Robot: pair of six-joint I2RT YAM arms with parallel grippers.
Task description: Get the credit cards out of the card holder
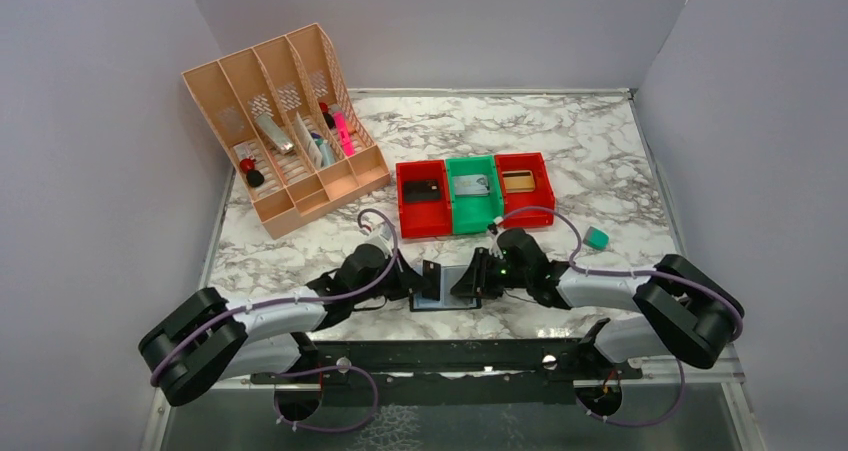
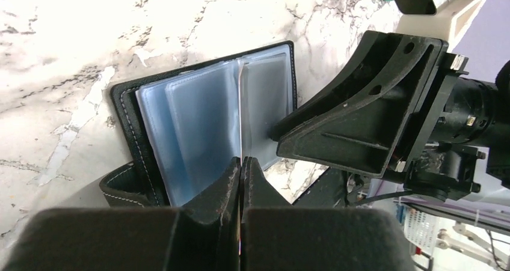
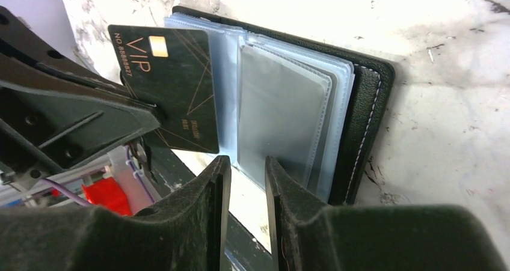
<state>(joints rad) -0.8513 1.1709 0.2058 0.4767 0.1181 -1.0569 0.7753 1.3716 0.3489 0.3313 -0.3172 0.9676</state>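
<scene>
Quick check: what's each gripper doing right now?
Left gripper: closed, pinching a black VIP credit card.
Right gripper: jaws partly open at the card holder, nothing visibly gripped.

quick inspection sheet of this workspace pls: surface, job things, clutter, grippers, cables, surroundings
surface: white veined marble table
job's things: card holder lies open between the arms with its clear sleeves showing; black VIP card looks clear of the sleeves
clutter: peach desk organiser with small items; red, green, red bins, a flat item in each; teal block
grippers: left gripper shut on the VIP card; right gripper fingers apart at the holder's edge
cables: purple cables looping along both arms
surroundings: plain grey walls
</scene>
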